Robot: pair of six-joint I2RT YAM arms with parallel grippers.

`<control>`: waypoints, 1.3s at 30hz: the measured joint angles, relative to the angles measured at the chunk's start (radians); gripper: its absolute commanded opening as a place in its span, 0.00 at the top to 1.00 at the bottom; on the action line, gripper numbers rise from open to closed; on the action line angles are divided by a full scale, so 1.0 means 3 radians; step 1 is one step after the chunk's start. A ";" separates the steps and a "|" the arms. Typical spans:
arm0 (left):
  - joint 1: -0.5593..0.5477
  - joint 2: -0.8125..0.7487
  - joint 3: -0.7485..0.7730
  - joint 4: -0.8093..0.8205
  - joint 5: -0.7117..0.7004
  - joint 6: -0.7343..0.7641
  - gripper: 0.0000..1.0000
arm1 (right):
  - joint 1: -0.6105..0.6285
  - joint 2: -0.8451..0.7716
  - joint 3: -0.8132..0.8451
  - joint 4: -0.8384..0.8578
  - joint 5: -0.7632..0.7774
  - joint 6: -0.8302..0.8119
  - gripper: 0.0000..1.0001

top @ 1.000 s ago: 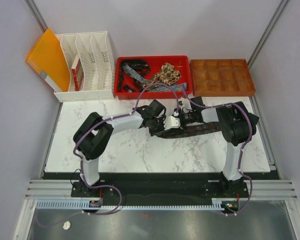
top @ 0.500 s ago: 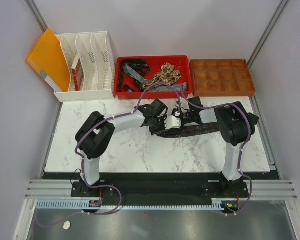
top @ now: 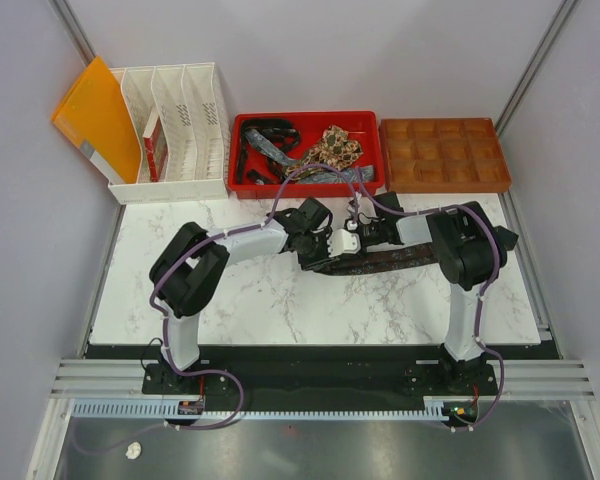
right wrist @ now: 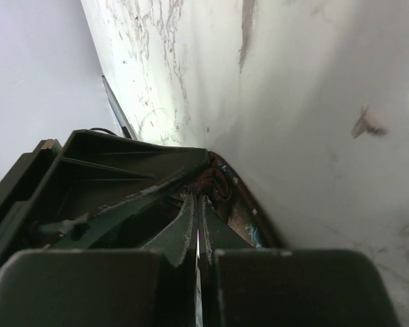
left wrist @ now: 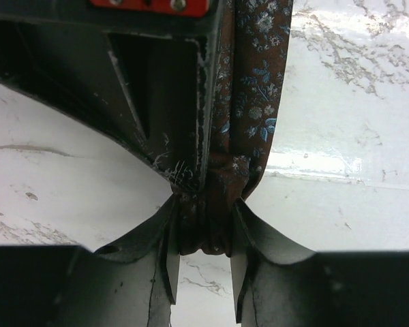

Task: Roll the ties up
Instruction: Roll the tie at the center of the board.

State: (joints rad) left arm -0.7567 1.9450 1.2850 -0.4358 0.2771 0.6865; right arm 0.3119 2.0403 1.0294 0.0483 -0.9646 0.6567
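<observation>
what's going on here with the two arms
Both arms meet over a dark floral tie laid on the marble table. The left pincer is clamped on its bunched end. The right pincer is nearly closed beside it; whether it grips fabric is unclear. Most of the tie lies flat, unrolled. In the red tray lie more ties.

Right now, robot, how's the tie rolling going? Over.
Left gripper shut on brown floral tie, bunched end. Right gripper shut, tips at same end. Rest of tie flat on marble table. Grippers crowd each other.
</observation>
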 measured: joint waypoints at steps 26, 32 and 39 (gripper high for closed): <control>0.0112 -0.0196 -0.0347 0.0355 0.0189 -0.0383 0.54 | -0.0093 0.0181 0.0224 -0.0549 -0.0022 -0.0621 1.00; 0.0113 -0.0195 -0.0347 0.0345 0.0215 -0.0383 0.83 | -0.0093 0.0181 0.0233 -0.0563 -0.0029 -0.0641 0.96; 0.0064 -0.0187 -0.0305 0.0292 0.0108 -0.0369 0.89 | -0.0118 0.0097 0.0200 -0.0562 -0.0020 -0.0492 0.73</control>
State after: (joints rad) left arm -0.7376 1.8889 1.1934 -0.3481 0.3096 0.5758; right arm 0.2764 2.0693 1.0893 -0.1204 -0.9707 0.5091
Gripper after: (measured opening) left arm 0.252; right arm 0.239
